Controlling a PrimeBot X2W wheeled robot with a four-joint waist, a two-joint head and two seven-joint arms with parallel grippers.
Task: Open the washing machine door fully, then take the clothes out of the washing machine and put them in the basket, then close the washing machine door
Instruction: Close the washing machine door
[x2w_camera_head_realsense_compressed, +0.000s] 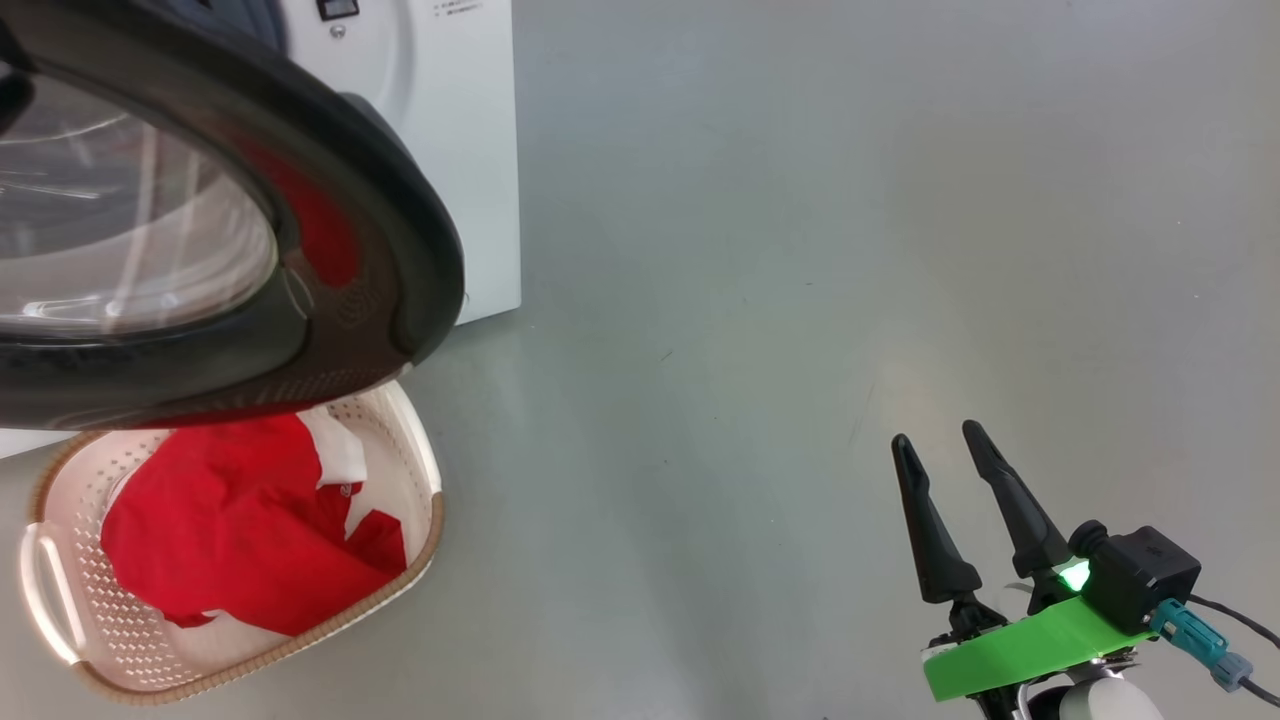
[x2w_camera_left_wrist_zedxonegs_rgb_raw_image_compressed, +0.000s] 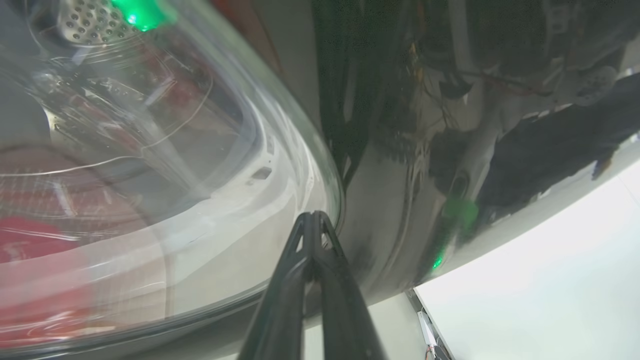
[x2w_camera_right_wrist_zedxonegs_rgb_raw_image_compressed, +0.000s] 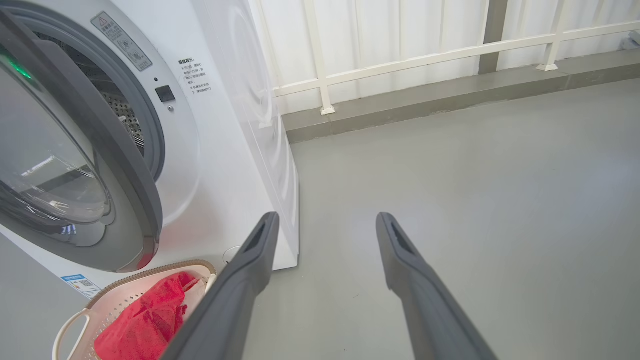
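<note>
- Large round door with glossy black rim and bulging clear glass window (x2w_camera_head_realsense_compressed: 380, 250) nearest the head camera, part-open, hanging over the basket's far end.
- Left end effector (x2w_camera_left_wrist_zedxonegs_rgb_raw_image_compressed: 313, 220) pinched fully together, gripping nothing, tips at the seam of glass and black rim; contact likely, not certain.
- Right end effector (x2w_camera_head_realsense_compressed: 936, 436) spread wide, empty, over grey floor (x2w_camera_head_realsense_compressed: 800, 250), well apart from the machine.
- Bright red garments with white trim (x2w_camera_head_realsense_compressed: 240, 520) heaped in cream perforated plastic basket with brown woven-look rim (x2w_camera_head_realsense_compressed: 428, 480), just beside big white front-loading washing machine (x2w_camera_head_realsense_compressed: 470, 150).
- Judged step: closing the door.
- Door rigid, hinged, slick; best pushed flat on the black rim near the free edge, not on the curved glass, where closed tips could skid.
</note>
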